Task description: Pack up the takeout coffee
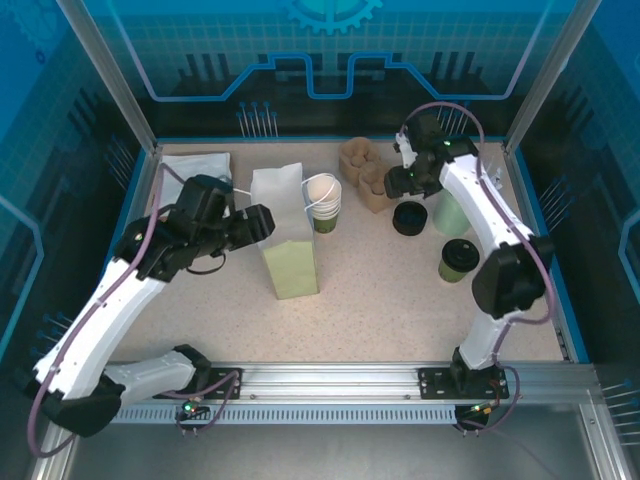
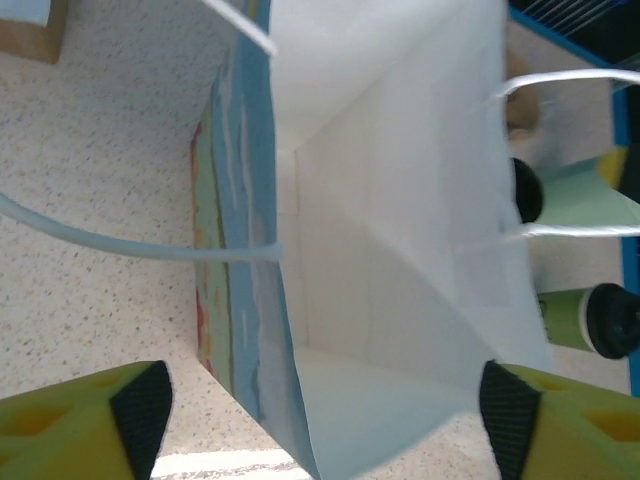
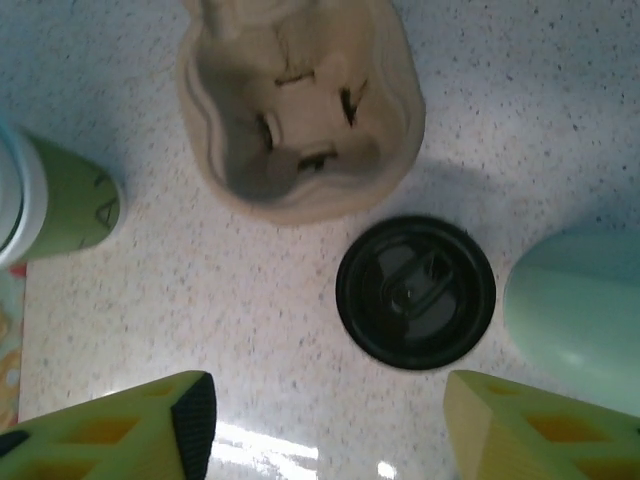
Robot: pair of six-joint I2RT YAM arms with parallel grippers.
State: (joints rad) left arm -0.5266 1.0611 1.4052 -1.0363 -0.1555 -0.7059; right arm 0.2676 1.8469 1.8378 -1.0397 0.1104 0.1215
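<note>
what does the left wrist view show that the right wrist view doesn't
Left wrist, not right wrist: the open white inside of the paper bag with its handles, and the takeout coffee beyond it. Right wrist, not left wrist: the stack of green cups. Both: the pale green cup, the black lid and the speckled table.
</note>
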